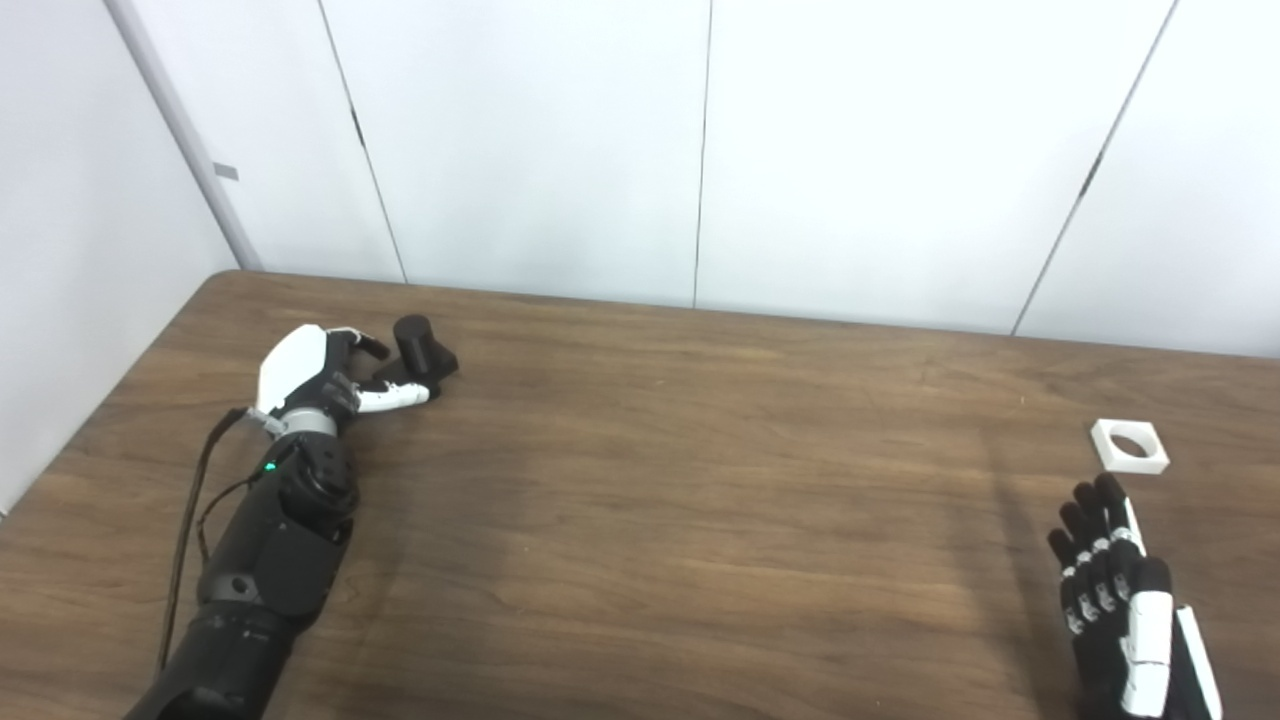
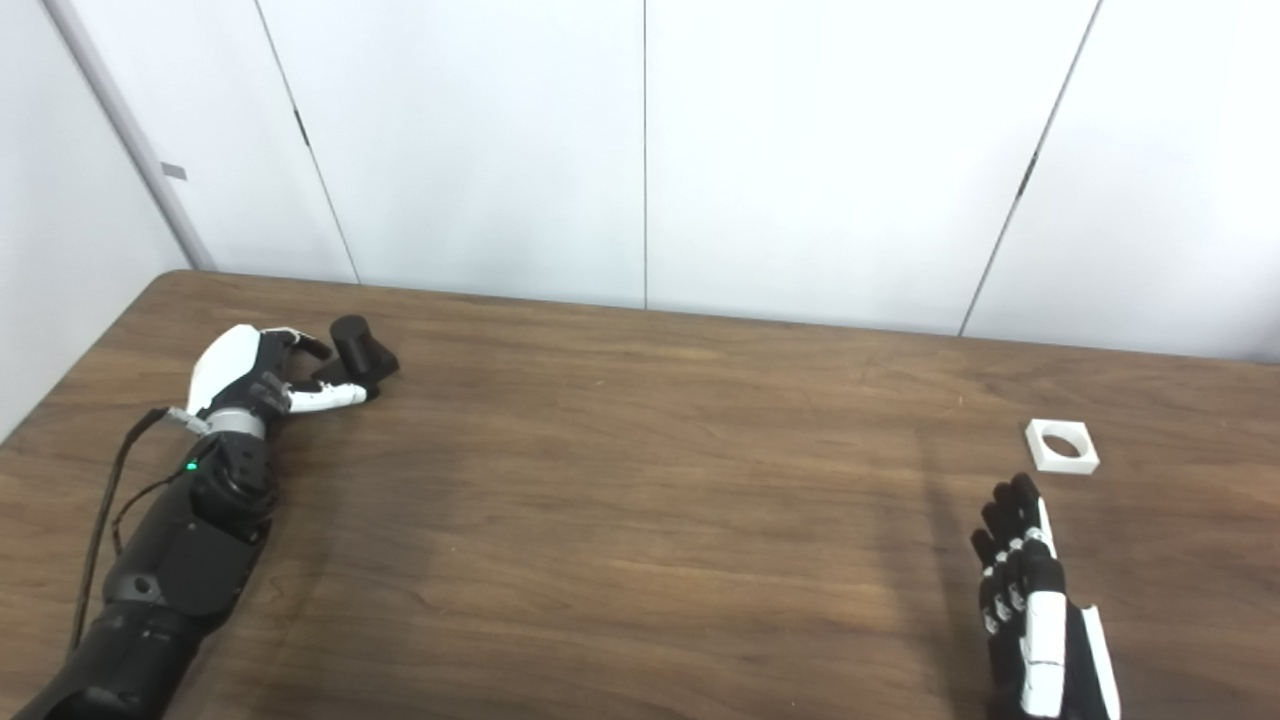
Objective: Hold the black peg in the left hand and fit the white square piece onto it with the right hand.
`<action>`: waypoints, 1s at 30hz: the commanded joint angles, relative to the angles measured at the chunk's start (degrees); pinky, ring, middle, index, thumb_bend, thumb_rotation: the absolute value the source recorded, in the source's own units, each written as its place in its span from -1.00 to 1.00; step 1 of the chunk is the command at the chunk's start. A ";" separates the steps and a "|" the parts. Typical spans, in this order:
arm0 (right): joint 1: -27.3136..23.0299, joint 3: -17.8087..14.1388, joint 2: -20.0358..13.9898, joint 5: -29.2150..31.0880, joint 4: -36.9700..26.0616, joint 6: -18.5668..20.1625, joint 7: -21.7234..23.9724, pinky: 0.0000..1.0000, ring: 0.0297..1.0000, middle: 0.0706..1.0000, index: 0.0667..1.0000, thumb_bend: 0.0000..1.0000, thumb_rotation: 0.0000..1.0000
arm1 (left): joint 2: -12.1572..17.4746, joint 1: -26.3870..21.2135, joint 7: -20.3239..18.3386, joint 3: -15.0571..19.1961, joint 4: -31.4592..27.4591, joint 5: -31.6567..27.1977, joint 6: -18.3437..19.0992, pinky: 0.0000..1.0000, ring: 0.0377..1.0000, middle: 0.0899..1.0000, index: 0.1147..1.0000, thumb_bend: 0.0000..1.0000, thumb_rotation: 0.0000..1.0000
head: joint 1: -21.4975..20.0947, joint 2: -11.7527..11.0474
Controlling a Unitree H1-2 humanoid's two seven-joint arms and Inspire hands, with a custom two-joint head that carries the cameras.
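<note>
Your black peg [image 1: 424, 350], a short dark cylinder on a dark base, sits far left on the counter [image 1: 680, 500]; your left robot hand [image 1: 325, 378] reaches it with fingers loosely curled, whether gripping cannot be told. The white square piece [image 1: 1129, 446], flat with a round hole, lies far right, just beyond your open, empty right robot hand [image 1: 1120, 590].

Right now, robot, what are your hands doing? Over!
Left hand curled, fingers at black peg. Right hand open, short of white square piece. Nothing between. Over.
</note>
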 commanded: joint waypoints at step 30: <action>3.84 0.79 0.70 -1.37 2.29 -0.80 -0.33 0.97 0.92 0.93 0.99 0.08 0.99 | 2.49 2.83 -2.63 -2.74 -9.30 -2.88 -7.82 0.98 0.78 0.54 -0.16 0.03 -0.91 | -2.74 1.16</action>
